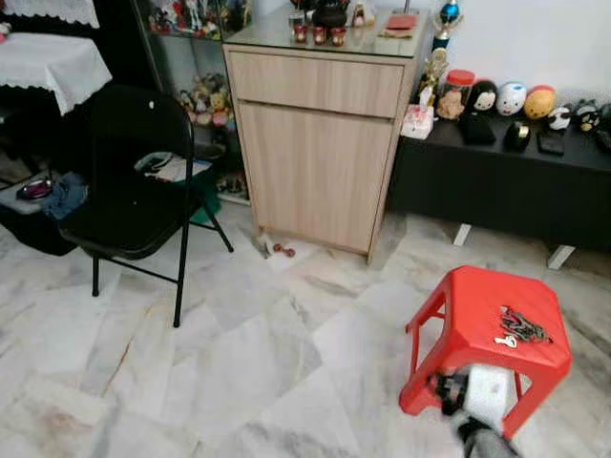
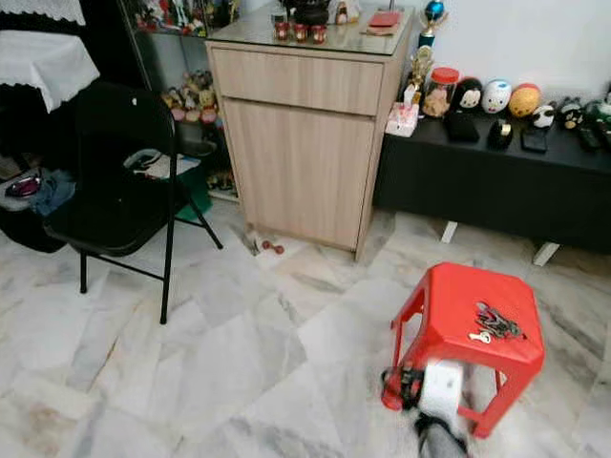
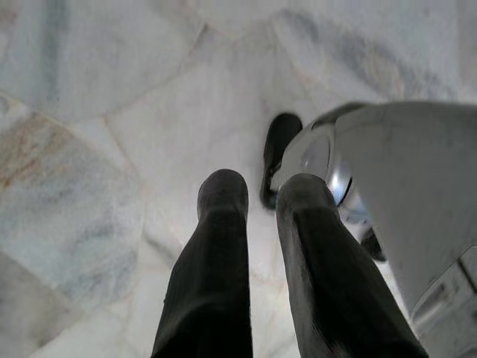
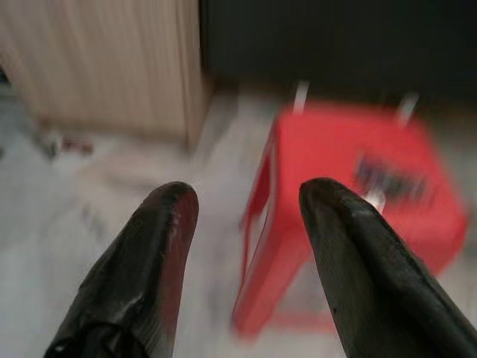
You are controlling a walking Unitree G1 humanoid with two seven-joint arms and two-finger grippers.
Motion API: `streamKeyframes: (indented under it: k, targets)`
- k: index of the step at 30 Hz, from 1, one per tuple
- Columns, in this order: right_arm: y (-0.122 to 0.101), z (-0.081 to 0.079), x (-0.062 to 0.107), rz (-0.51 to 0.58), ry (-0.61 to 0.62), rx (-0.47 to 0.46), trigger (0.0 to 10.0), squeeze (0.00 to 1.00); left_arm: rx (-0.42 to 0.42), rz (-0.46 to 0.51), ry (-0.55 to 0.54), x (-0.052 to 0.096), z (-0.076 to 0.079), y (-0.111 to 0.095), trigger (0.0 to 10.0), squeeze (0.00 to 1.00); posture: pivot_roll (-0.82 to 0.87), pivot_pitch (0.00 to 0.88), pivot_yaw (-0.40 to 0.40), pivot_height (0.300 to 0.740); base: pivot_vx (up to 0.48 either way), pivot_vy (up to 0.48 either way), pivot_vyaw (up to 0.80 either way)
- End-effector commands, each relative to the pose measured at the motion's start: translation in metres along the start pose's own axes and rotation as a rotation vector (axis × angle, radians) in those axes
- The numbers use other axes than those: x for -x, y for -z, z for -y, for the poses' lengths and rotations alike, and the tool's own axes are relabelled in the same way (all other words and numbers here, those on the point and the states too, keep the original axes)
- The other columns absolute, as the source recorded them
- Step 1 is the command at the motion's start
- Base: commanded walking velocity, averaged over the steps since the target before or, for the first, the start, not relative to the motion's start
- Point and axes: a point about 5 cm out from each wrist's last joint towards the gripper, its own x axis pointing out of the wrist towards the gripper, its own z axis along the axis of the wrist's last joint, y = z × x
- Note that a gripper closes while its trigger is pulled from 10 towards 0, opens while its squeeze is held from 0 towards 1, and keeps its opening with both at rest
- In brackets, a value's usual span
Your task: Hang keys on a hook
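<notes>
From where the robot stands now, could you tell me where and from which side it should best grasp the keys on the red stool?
Come down from above onto the dark bunch of the keys, which lies flat on the top of the red stool, toward its right side. A side approach has nothing to close on. The right gripper is open and faces the stool, so it seems best placed.

Marble floor (image 1: 239, 372), wooden cabinet (image 1: 320, 143) against the white wall (image 1: 535, 38), black folding chair (image 1: 129, 191) beside it, low black bench (image 1: 506, 181) with trinkets.
</notes>
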Motion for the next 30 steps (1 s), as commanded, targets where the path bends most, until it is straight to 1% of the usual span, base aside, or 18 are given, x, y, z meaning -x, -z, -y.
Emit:
streamKeyframes:
  k: [1, 6, 7, 9, 10, 11, 13, 14, 17, 18, 19, 20, 21, 22, 23, 24, 26, 30]
  targets:
    - [0.005, 0.003, 0.008, 0.005, 0.009, 0.028, 10.0, 0.00, 0.009, -0.010, -0.021, 0.002, -0.002, 0.006, 10.0, 0.00, 0.20, 0.000, -0.063, 0.740, 0.000, 0.000, 0.00]
    - [0.010, 0.017, 0.022, -0.005, 0.074, 0.011, 10.0, 0.00, 0.024, -0.005, -0.029, 0.003, -0.001, 0.009, 10.0, 0.00, 0.19, 0.000, -0.089, 0.740, 0.000, 0.000, 0.00]
    - [0.010, 0.017, 0.022, -0.005, 0.074, 0.011, 10.0, 0.00, 0.024, -0.005, -0.029, 0.003, -0.001, 0.009, 10.0, 0.00, 0.19, 0.000, -0.089, 0.740, 0.000, 0.000, 0.00]
    - [0.015, 0.023, 0.034, -0.022, 0.113, -0.013, 10.0, 0.00, 0.032, -0.004, -0.033, 0.003, 0.001, 0.009, 10.0, 0.00, 0.20, 0.000, -0.092, 0.740, 0.000, 0.000, 0.00]
    - [0.015, 0.023, 0.034, -0.022, 0.113, -0.013, 10.0, 0.00, 0.032, -0.004, -0.033, 0.003, 0.001, 0.009, 10.0, 0.00, 0.20, 0.000, -0.092, 0.740, 0.000, 0.000, 0.00]
    - [0.019, 0.022, 0.040, -0.039, 0.117, -0.028, 10.0, 0.00, 0.044, 0.001, -0.034, 0.003, 0.001, 0.009, 10.0, 0.00, 0.20, 0.000, -0.094, 0.740, 0.000, 0.000, 0.00]
    - [0.026, 0.019, 0.048, -0.073, 0.106, -0.016, 10.0, 0.00, 0.044, 0.000, -0.034, 0.003, 0.002, 0.009, 10.0, 0.00, 0.20, 0.000, -0.094, 0.740, 0.000, 0.000, 0.00]
    - [0.034, 0.016, 0.052, -0.108, 0.098, -0.004, 10.0, 0.00, 0.040, -0.005, -0.033, 0.003, 0.002, 0.010, 10.0, 0.00, 0.20, 0.000, -0.093, 0.740, 0.000, 0.000, 0.00]
    - [0.044, 0.014, 0.051, -0.172, 0.103, -0.006, 10.0, 0.00, 0.037, -0.008, -0.034, 0.003, 0.003, 0.010, 10.0, 0.00, 0.20, 0.000, -0.092, 0.740, 0.000, 0.000, 0.00]
    - [0.047, 0.014, 0.048, -0.205, 0.102, -0.026, 10.0, 0.00, 0.039, -0.007, -0.034, 0.003, 0.003, 0.010, 10.0, 0.00, 0.20, 0.000, -0.093, 0.740, 0.000, 0.000, 0.00]
    - [0.047, 0.014, 0.048, -0.205, 0.102, -0.026, 10.0, 0.00, 0.039, -0.007, -0.034, 0.003, 0.003, 0.010, 10.0, 0.00, 0.20, 0.000, -0.093, 0.740, 0.000, 0.000, 0.00]
    - [0.053, 0.012, 0.042, -0.271, 0.105, -0.037, 10.0, 0.00, 0.041, -0.005, -0.034, 0.002, 0.003, 0.009, 10.0, 0.00, 0.21, 0.000, -0.090, 0.740, 0.000, 0.000, 0.00]
    - [0.058, 0.008, 0.037, -0.340, 0.100, -0.077, 10.0, 0.00, 0.043, -0.003, -0.035, 0.002, 0.003, 0.009, 10.0, 0.00, 0.21, 0.000, -0.088, 0.740, 0.000, 0.000, 0.00]
    - [0.058, 0.008, 0.037, -0.340, 0.100, -0.077, 10.0, 0.00, 0.043, -0.003, -0.035, 0.002, 0.003, 0.009, 10.0, 0.00, 0.21, 0.000, -0.088, 0.740, 0.000, 0.000, 0.00]
    - [0.061, 0.004, 0.034, -0.388, 0.087, -0.121, 10.0, 0.00, 0.044, -0.002, -0.035, 0.002, 0.003, 0.008, 10.0, 0.00, 0.21, 0.000, -0.090, 0.740, 0.000, 0.000, 0.00]
    - [0.064, 0.001, 0.034, -0.416, 0.067, -0.122, 10.0, 0.00, 0.045, -0.001, -0.036, 0.002, 0.003, 0.008, 10.0, 0.00, 0.21, 0.000, -0.092, 0.740, 0.000, 0.000, 0.00]
    - [0.067, -0.003, 0.034, -0.452, 0.040, -0.102, 10.0, 0.00, 0.047, 0.002, -0.037, 0.002, 0.003, 0.007, 10.0, 0.00, 0.22, 0.000, -0.096, 0.740, 0.000, 0.000, 0.00]
    - [0.085, -0.006, 0.046, -0.607, 0.034, -0.097, 10.0, 0.00, 0.057, 0.005, -0.041, 0.002, 0.003, 0.007, 10.0, 0.00, 0.22, 0.000, -0.099, 0.740, 0.000, 0.000, 0.00]
